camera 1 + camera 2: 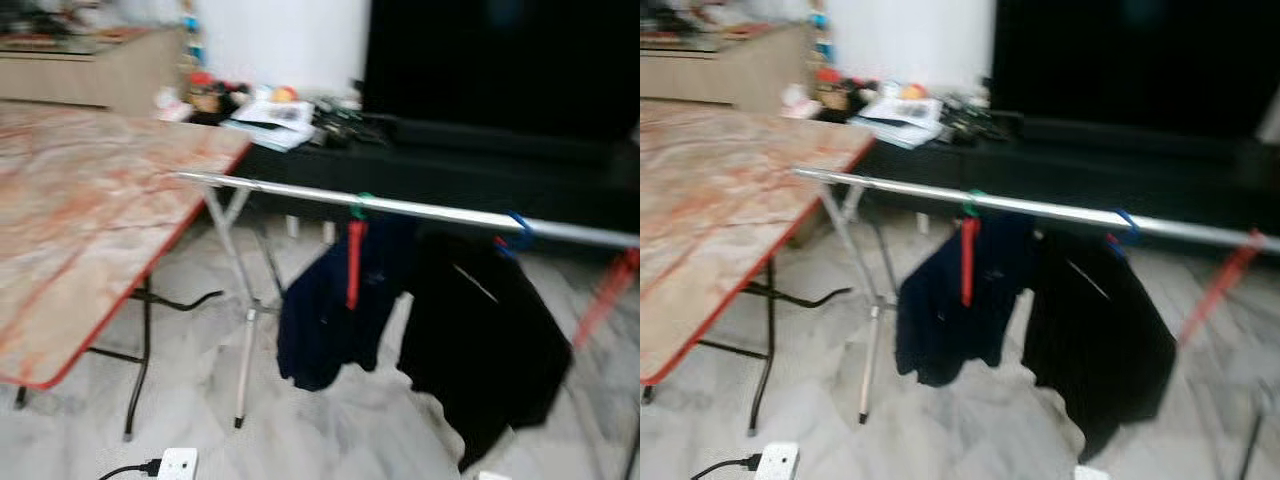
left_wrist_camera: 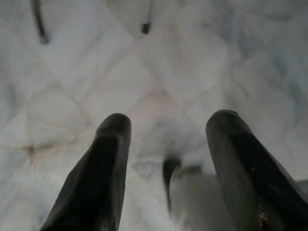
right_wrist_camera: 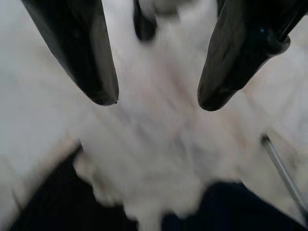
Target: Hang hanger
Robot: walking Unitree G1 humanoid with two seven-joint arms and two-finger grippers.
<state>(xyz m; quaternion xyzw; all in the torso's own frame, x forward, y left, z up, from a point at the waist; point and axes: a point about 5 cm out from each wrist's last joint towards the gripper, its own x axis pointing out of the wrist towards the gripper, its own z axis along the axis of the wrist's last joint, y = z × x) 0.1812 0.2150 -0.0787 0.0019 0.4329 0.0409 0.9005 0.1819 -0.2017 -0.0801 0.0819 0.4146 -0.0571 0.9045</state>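
The long silver metal rail [image 1: 420, 210] of the drying rack runs across the head views from the robot's left to its right, and on it hang a red plastic hanger [image 1: 353, 262] with a dark blue garment [image 1: 335, 315] and a blue-hooked hanger [image 1: 517, 232] with a black garment [image 1: 485, 340], both pointing straight down. The left gripper [image 2: 168, 139] and the right gripper [image 3: 156, 98] both hang low over the pale marble floor [image 2: 159, 72] with fingers apart and nothing between them, so the rail lies above and ahead of both. The pictures are blurred, but the right gripper seems the nearer one, since dark cloth shows just below its fingers.
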